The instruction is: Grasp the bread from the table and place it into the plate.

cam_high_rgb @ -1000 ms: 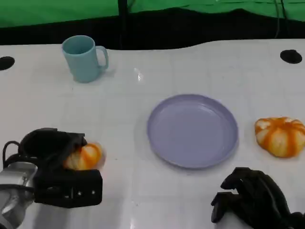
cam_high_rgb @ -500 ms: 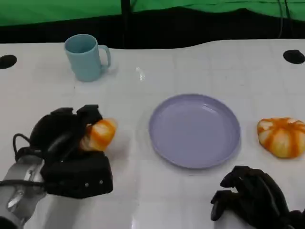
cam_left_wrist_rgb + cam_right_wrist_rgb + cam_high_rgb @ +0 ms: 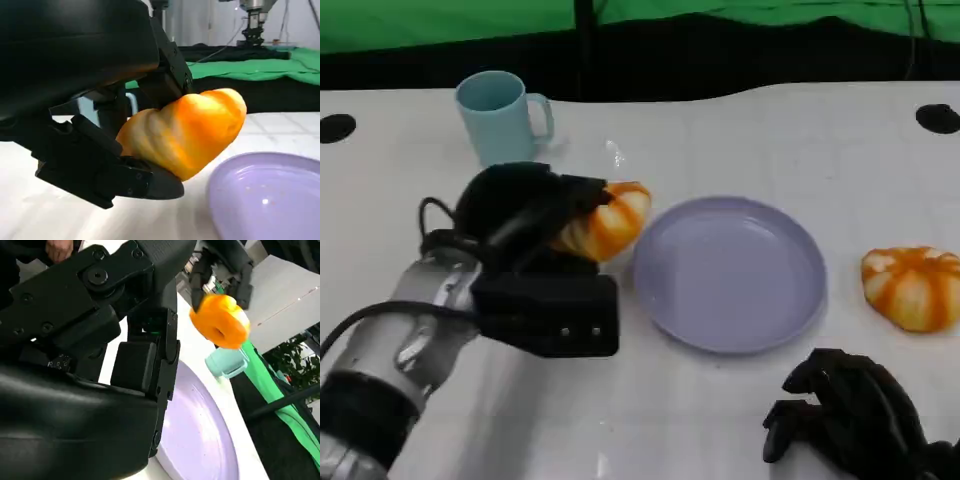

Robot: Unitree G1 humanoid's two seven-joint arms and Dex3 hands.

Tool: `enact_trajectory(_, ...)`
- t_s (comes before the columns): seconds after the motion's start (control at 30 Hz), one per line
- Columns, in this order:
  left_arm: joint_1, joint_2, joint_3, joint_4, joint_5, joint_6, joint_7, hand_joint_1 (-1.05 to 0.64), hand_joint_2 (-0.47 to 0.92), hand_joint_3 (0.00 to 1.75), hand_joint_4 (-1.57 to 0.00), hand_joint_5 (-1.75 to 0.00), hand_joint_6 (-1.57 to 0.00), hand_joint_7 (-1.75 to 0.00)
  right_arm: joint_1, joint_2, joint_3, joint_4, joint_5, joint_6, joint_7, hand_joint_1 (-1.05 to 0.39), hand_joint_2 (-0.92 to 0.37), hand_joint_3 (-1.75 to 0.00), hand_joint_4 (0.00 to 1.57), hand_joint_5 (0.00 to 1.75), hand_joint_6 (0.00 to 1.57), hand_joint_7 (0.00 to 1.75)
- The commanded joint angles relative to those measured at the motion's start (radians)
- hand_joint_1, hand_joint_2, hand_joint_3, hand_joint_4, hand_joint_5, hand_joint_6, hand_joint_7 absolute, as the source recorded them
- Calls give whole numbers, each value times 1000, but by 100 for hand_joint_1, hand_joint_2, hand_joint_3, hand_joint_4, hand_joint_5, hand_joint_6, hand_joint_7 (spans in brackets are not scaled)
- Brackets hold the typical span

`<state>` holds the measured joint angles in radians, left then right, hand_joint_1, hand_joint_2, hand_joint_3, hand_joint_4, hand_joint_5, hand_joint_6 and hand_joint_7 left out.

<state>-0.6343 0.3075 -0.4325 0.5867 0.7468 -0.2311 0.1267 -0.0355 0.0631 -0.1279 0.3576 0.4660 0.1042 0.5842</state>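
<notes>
Left hand: your left hand [image 3: 525,215] sits left of centre in the head view, its fingers [image 3: 150,182] wrapped around the bread [image 3: 603,220], which pokes out past them toward the plate.
Bread: you see it lifted off the bench [image 3: 740,140], just beside the plate's left rim and not yet over the dish; the left wrist view shows the orange and cream loaf [image 3: 187,131] pinched between black fingers above and below, with the plate's edge at that picture's lower right.
Plate: the lilac plate [image 3: 727,272] lies flat at the middle of the head view, with nothing on it.
Right hand: your right hand [image 3: 845,410] is at the lower right of the head view, fingers curled in and holding nothing, near the plate's lower right rim but apart from it.
Second bread: another orange and white bun [image 3: 912,286] rests on the bench at the right edge, well clear of the plate.
Mug: a pale blue mug [image 3: 502,117] stands upright at the upper left, handle to the right, behind your left hand.
</notes>
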Motion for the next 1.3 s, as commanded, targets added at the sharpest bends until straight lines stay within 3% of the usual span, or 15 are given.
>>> enact_trajectory(0.03, -69, -42, -27, 64, 9, -11, 13, -28, 71, 62, -79, -173, -95, -83, -4, -15, -8, 12, -4, -17, 8, -105, -74, 0, 157, 78, 157, 40)
enact_trajectory(0.07, -76, -47, -31, 73, 9, -13, 15, -28, 71, 62, -79, -172, -99, -71, -4, -16, -7, 11, -5, -18, 9, -105, -74, 0, 157, 78, 157, 40)
enact_trajectory(0.17, -113, -85, -52, 118, 12, -20, 25, -29, 71, 63, -79, -172, -101, -58, -4, -17, -7, 13, -4, -17, 11, -105, -74, 0, 157, 78, 157, 40)
enact_trajectory(0.2, -129, -104, -64, 139, 15, -28, 33, -30, 70, 67, -79, -173, -98, -70, -3, -17, -7, 13, -3, -18, 15, -105, -74, 0, 157, 77, 157, 39)
enact_trajectory(0.23, -141, -117, -71, 155, 17, -35, 40, -29, 65, 75, -80, -174, -84, -112, -2, -17, -7, 13, -2, -18, 17, -105, -74, 0, 157, 77, 157, 39)
enact_trajectory(0.3, -159, -136, -82, 183, 17, -40, 40, -29, 63, 81, -81, -174, -74, -138, 0, -16, -6, 12, -2, -20, 18, -105, -74, 0, 157, 77, 157, 39)
enact_trajectory(0.43, -204, -196, -102, 258, 18, -49, 49, -33, 64, 84, -81, -175, -84, -100, 2, -14, -5, 12, -2, -25, 19, -105, -74, 0, 157, 76, 157, 39)
enact_trajectory(0.73, -264, -274, -137, 405, 24, -76, 101, -31, 66, 86, -86, -175, -83, -90, 8, -11, -2, 8, -2, -24, 23, -105, -74, 0, 157, 76, 157, 39)
enact_trajectory(0.93, -292, -295, -148, 449, 14, -76, 53, -31, 69, 77, -78, -174, -77, -88, 9, -9, -4, 9, 3, -24, 27, -105, -74, 0, 157, 76, 157, 39)
enact_trajectory(1.03, -300, -295, -159, 451, 16, -62, 15, -32, 81, 60, -71, -161, -74, -89, 8, -8, -3, 11, 0, -30, 32, -105, -76, -1, 157, 75, 157, 39)
enact_trajectory(1.07, -302, -292, -165, 448, 22, -56, 4, -36, 88, 48, -61, -152, -64, -68, 8, -8, -3, 9, 1, -27, 31, -105, -75, 0, 157, 74, 157, 37)
enact_trajectory(1.13, -304, -284, -184, 437, 43, -37, -8, -40, 91, 37, -52, -150, -53, -47, 10, -4, -2, 6, 0, -26, 26, -105, -75, 0, 157, 74, 157, 37)
enact_trajectory(1.17, -304, -282, -191, 433, 50, -29, -10, -45, 92, 32, -45, -137, -45, -34, 10, -3, -2, 5, 0, -27, 24, -105, -74, 0, 157, 74, 157, 37)
enact_trajectory(1.23, -305, -277, -205, 423, 61, -9, -24, -47, 92, 29, -42, -130, -41, -26, 13, -1, -1, 1, -3, -24, 17, -105, -74, 0, 157, 74, 157, 37)
enact_trajectory(1.3, -308, -270, -222, 406, 74, 23, -64, -54, 92, 29, -37, -108, -36, -16, 18, 2, 1, -8, -2, -17, 9, -105, -74, 0, 157, 75, 157, 38)
